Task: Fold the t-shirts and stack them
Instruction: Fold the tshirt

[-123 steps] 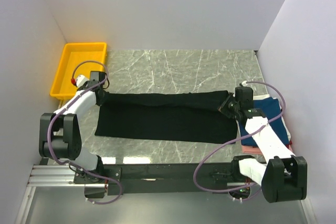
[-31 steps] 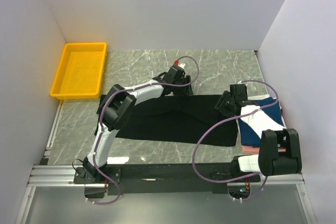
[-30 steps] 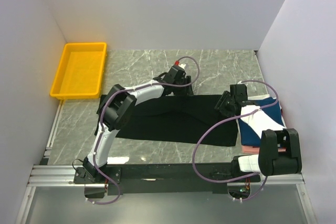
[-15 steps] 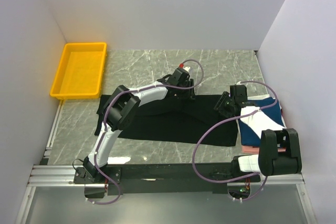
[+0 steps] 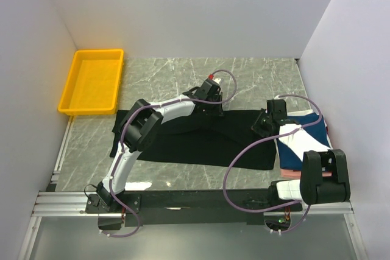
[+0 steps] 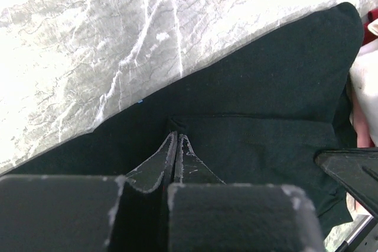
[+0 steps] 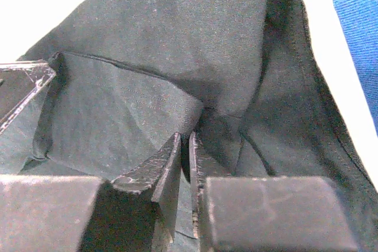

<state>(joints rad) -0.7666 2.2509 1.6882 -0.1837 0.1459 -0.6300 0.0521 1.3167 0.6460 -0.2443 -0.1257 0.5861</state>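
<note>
The black t-shirt (image 5: 201, 141) lies on the marble table, its left end spread out at the left. My left gripper (image 5: 213, 109) is shut on a fold of the black shirt (image 6: 266, 87) at its far edge, near the middle. My right gripper (image 5: 262, 123) is shut on a pinch of the same cloth (image 7: 177, 28) at the shirt's right end. A folded navy t-shirt (image 5: 314, 130) tops a stack at the right, with white and pink (image 5: 294, 175) layers under it; the right forearm covers part of it. The navy cloth also shows in the right wrist view (image 7: 360, 22).
A yellow plastic tray (image 5: 91, 81) stands at the far left corner. White walls close in the table on the left, back and right. Bare marble (image 5: 256, 77) lies behind the shirt. The left arm stretches diagonally across the shirt's left half.
Over four seconds my left gripper moved from the far left to the middle. In the last second it edged slightly right. The right gripper barely moved.
</note>
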